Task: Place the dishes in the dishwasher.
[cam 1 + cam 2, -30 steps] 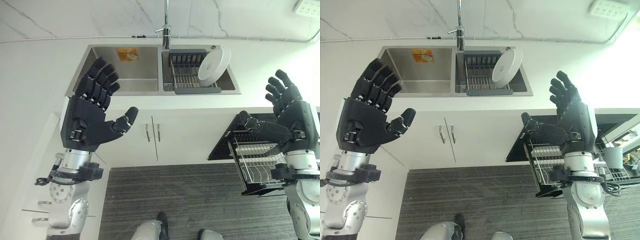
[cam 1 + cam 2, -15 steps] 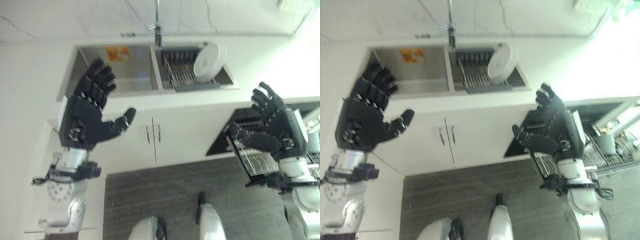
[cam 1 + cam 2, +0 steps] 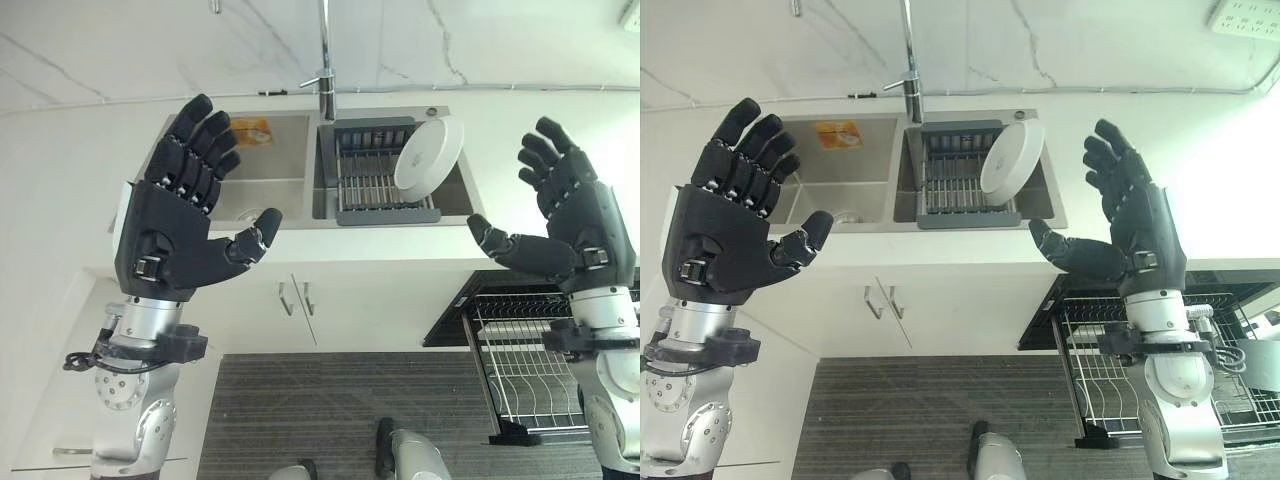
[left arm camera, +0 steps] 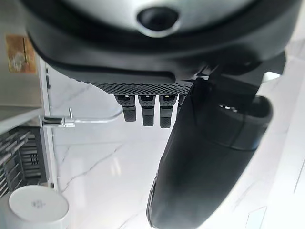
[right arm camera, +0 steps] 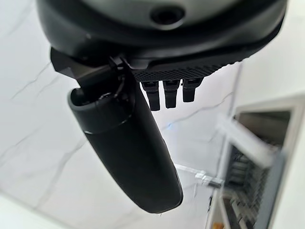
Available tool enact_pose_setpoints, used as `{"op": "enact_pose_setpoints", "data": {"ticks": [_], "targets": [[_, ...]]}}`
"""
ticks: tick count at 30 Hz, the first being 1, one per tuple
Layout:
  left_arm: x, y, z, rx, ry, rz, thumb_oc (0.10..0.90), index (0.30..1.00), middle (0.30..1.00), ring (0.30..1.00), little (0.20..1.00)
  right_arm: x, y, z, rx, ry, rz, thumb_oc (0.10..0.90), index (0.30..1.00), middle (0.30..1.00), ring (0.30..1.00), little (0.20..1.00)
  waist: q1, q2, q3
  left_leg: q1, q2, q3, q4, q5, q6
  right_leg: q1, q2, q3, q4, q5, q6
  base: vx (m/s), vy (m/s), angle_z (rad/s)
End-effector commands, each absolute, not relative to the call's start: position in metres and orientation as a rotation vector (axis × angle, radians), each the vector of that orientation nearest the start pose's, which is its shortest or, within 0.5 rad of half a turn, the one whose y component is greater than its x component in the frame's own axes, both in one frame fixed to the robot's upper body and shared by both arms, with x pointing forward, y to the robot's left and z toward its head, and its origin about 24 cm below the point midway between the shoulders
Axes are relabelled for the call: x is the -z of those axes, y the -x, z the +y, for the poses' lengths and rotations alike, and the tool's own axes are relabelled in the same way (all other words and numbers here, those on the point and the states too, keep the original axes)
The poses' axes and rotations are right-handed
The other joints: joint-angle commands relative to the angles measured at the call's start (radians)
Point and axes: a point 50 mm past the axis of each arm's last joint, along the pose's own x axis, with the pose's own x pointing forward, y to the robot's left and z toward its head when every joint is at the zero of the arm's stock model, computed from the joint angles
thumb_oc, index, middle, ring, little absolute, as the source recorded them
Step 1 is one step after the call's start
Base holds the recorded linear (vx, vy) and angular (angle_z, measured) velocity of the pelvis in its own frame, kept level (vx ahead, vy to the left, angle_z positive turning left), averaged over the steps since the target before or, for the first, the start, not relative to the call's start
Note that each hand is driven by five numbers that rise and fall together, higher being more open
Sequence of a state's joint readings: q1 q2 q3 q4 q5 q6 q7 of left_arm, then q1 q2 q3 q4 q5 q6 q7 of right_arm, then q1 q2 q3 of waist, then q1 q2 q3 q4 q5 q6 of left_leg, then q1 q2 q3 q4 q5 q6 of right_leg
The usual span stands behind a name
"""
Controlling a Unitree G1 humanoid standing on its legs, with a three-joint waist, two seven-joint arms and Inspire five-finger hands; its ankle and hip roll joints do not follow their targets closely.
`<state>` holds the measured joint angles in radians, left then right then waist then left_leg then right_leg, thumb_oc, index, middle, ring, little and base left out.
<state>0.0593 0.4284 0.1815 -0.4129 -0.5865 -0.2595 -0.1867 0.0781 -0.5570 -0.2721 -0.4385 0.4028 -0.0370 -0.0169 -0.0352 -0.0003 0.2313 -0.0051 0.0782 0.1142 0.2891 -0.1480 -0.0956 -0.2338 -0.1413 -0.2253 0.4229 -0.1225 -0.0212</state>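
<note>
**A:** Where's the dish you're after?

**B:** The white plate [image 3: 428,154] leans on its edge at the right end of the dark drying rack [image 3: 373,170], which sits in the right basin of the steel sink [image 3: 270,190], just below the tap [image 3: 324,60]. Your left hand [image 3: 178,225] is raised over the left basin with fingers spread and straight, holding nothing. Your right hand [image 3: 570,220] is up too, fingers wide and the thumb stuck out toward the sink, also empty. Neither one touches the plate.

**A:** And where does it go?

**B:** The dishwasher's wire basket [image 3: 530,365] is pulled out low on your right, beside the white cabinet doors [image 3: 295,300]. It looks open and ready to load.

**A:** How should you take hold of it?

**B:** Treat it as rigid, smooth and breakable; it looks glazed, so probably slick, and not heavy. Your right hand is the nearer one. Pinch the raised upper rim, thumb on one face and fingers on the other, because the lower rim seems to sit between the rack's wires. Lift it straight up out of the rack before you swing toward the basket, and keep it from knocking the sink wall or the tap
</note>
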Motion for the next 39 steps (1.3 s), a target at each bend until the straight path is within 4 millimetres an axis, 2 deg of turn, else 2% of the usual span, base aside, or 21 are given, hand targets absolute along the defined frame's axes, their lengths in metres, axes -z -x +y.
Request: {"op": "enact_pose_setpoints", "data": {"ticks": [1, 2, 4, 7, 9, 11, 13, 18, 24, 27, 31, 34, 36, 39], "targets": [[-0.209, -0.203, 0.213, 0.283, 0.066, -0.882, 0.8, 0.9, 0.9, 0.9, 0.9, -0.22, -0.216, -0.245, 0.026, 0.204, -0.711, 0.8, 0.9, 0.9, 0.9, 0.9, -0.014, 0.004, -0.034, -0.11, 0.084, 0.107, 0.011, -0.004, -0.013, 0.106, 0.009, 0.018, -0.123, -0.041, 0.136, -0.01, 0.118, 0.26], [-0.21, -0.204, 0.212, 0.283, 0.057, -0.887, 0.8, 0.9, 0.9, 0.9, 0.9, -0.221, -0.218, -0.243, 0.021, 0.185, -0.716, 0.8, 0.9, 0.9, 0.9, 0.9, -0.022, 0.006, -0.033, -0.113, 0.094, 0.118, 0.011, -0.005, -0.003, 0.106, 0.005, 0.017, -0.123, -0.048, 0.134, 0.0, 0.147, 0.35], [-0.21, -0.206, 0.211, 0.266, 0.032, -0.897, 0.8, 0.9, 0.9, 0.9, 0.9, -0.221, -0.218, -0.241, 0.006, 0.134, -0.723, 0.8, 0.9, 0.9, 0.9, 0.9, -0.027, 0.01, -0.037, -0.114, 0.083, 0.101, 0.011, -0.031, 0.007, 0.109, -0.004, 0.022, -0.123, -0.051, 0.14, 0.0, 0.195, 0.2], [-0.21, -0.207, 0.212, 0.273, 0.015, -0.902, 0.8, 0.9, 0.9, 0.9, 0.9, -0.214, -0.215, -0.246, 0.001, 0.09, -0.72, 0.8, 0.9, 0.9, 0.9, 0.9, -0.029, 0.01, -0.052, -0.118, 0.084, 0.093, 0.011, -0.048, 0.002, 0.113, -0.029, -0.009, -0.123, -0.046, 0.154, -0.01, 0.143, -0.18], [-0.212, -0.209, 0.213, 0.283, -0.008, -0.903, 0.8, 0.9, 0.9, 0.9, 0.9, -0.204, -0.217, -0.243, -0.003, 0.029, -0.68, 0.8, 0.9, 0.9, 0.9, 0.9, -0.028, 0.001, -0.063, -0.103, 0.08, 0.096, 0.011, -0.066, 0.007, 0.114, -0.055, -0.035, -0.123, -0.032, 0.175, 0.03, 0.1, -0.2], [-0.214, -0.211, 0.216, 0.292, 0.0, -0.902, 0.8, 0.9, 0.9, 0.9, 0.9, -0.201, -0.221, -0.242, 0.002, -0.064, -0.659, 0.8, 0.9, 0.9, 0.9, 0.9, -0.027, -0.008, -0.067, -0.085, 0.07, 0.096, 0.011, -0.087, 0.021, 0.115, -0.063, -0.04, -0.123, -0.027, 0.182, 0.04, 0.095, 0.0], [-0.216, -0.214, 0.212, 0.298, 0.001, -0.906, 0.8, 0.9, 0.9, 0.9, 0.9, -0.199, -0.226, -0.24, 0.051, -0.075, -0.664, 0.8, 0.9, 0.9, 0.9, 0.9, -0.025, -0.015, -0.066, -0.074, 0.063, 0.099, 0.011, -0.102, 0.033, 0.108, -0.069, -0.036, -0.123, -0.02, 0.185, 0.03, 0.091, 0.04], [-0.219, -0.221, 0.203, 0.323, -0.021, -0.899, 0.8, 0.9, 0.9, 0.9, 0.9, -0.198, -0.24, -0.253, 0.155, -0.109, -0.632, 0.8, 0.9, 0.9, 0.9, 0.9, -0.01, -0.029, -0.074, -0.064, 0.058, 0.1, 0.011, -0.117, 0.044, 0.109, -0.062, -0.023, -0.123, -0.025, 0.181, 0.03, 0.002, 0.01], [-0.222, -0.232, 0.196, 0.34, -0.028, -0.869, 0.8, 0.9, 0.9, 0.9, 0.9, -0.202, -0.259, -0.268, 0.249, -0.16, -0.603, 0.8, 0.9, 0.9, 0.9, 0.9, 0.011, -0.032, -0.093, -0.053, 0.06, 0.095, 0.011, -0.122, 0.041, 0.134, -0.053, -0.026, -0.123, -0.043, 0.176, 0.05, -0.052, -0.06], [-0.221, -0.232, 0.196, 0.339, -0.026, -0.856, 0.8, 0.9, 0.9, 0.9, 0.9, -0.205, -0.26, -0.27, 0.247, -0.172, -0.609, 0.8, 0.9, 0.9, 0.9, 0.9, 0.013, -0.031, -0.096, -0.051, 0.06, 0.095, 0.011, -0.122, 0.042, 0.137, -0.049, -0.026, -0.123, -0.045, 0.173, 0.04, -0.05, -0.02], [-0.216, -0.233, 0.195, 0.343, -0.015, -0.829, 0.8, 0.9, 0.9, 0.9, 0.9, -0.206, -0.257, -0.26, 0.175, -0.146, -0.611, 0.8, 0.9, 0.9, 0.9, 0.9, 0.01, -0.032, -0.103, -0.05, 0.069, 0.085, 0.011, -0.116, 0.038, 0.152, -0.019, -0.027, -0.123, -0.068, 0.148, 0.06, -0.174, -0.01], [-0.214, -0.233, 0.196, 0.321, 0.013, -0.828, 0.8, 0.9, 0.9, 0.9, 0.9, -0.207, -0.258, -0.251, 0.12, -0.11, -0.601, 0.8, 0.9, 0.9, 0.9, 0.9, 0.006, -0.031, -0.107, -0.048, 0.093, 0.084, 0.011, -0.101, 0.022, 0.155, 0.013, -0.017, -0.123, -0.086, 0.122, 0.03, -0.212, -0.03], [-0.213, -0.232, 0.196, 0.305, 0.016, -0.827, 0.8, 0.9, 0.9, 0.9, 0.9, -0.212, -0.257, -0.248, 0.096, -0.105, -0.614, 0.8, 0.9, 0.9, 0.9, 0.9, 0.006, -0.031, -0.106, -0.042, 0.108, 0.085, 0.011, -0.084, 0.008, 0.155, 0.036, -0.01, -0.123, -0.094, 0.104, 0.02, -0.201, -0.04], [-0.21, -0.23, 0.196, 0.292, 0.025, -0.823, 0.8, 0.9, 0.9, 0.9, 0.9, -0.219, -0.253, -0.248, 0.079, -0.103, -0.646, 0.8, 0.9, 0.9, 0.9, 0.9, 0.018, -0.037, -0.093, -0.039, 0.119, 0.083, 0.011, -0.025, -0.011, 0.158, 0.056, 0.005, -0.123, -0.095, 0.085, 0.05, -0.198, -0.04]]}}
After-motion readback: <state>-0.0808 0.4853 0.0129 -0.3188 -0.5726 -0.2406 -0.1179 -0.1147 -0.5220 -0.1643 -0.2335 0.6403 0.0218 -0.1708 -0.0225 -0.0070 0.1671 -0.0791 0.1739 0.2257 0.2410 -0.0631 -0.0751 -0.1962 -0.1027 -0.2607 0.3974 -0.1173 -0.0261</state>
